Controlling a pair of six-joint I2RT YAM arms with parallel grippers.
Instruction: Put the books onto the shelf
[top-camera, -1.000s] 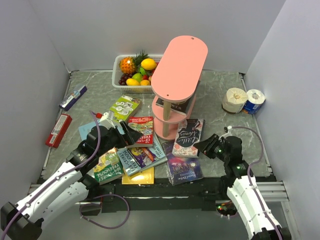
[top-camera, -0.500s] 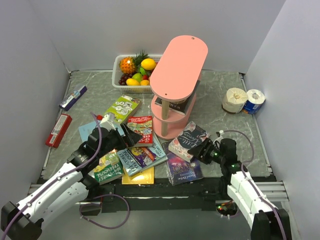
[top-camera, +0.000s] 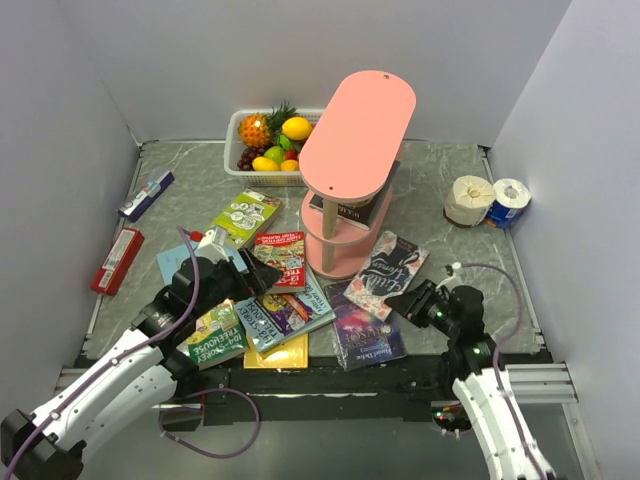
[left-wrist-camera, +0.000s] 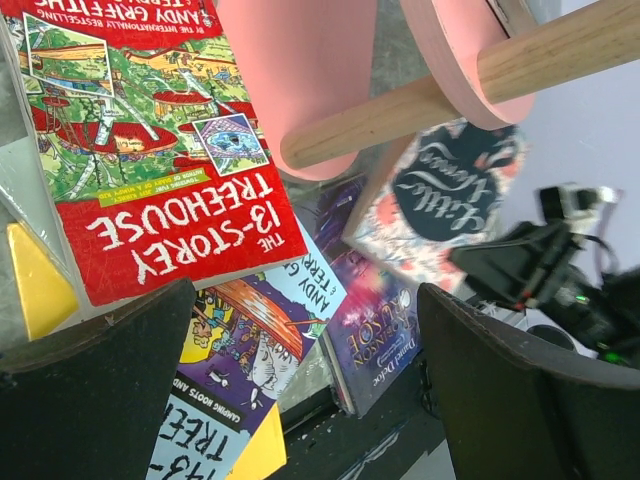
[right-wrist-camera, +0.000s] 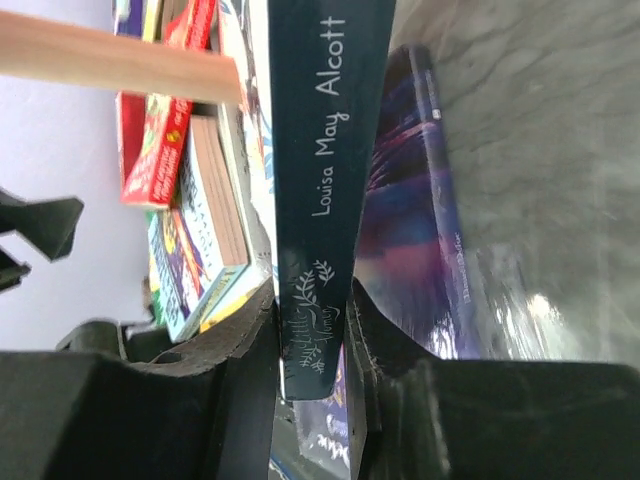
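Observation:
The pink three-tier shelf stands mid-table with a dark book on its middle tier. My right gripper is shut on the dark spine of the "Little Women" book, held cover up by the shelf foot, over the purple galaxy book. Poised over the left pile, my left gripper is open and empty above the red Treehouse book. A light-blue Treehouse book, a green one, a yellow one and a green-white one lie flat.
A white fruit basket sits behind the shelf. Two toilet rolls stand at the right wall. A red packet and a blue-white carton lie along the left wall. A wooden shelf post crosses close above the left gripper.
My right gripper pushed in, opened and then closed on the "Little Women" book; the book has turned a little, still by the shelf foot. The left arm has barely moved.

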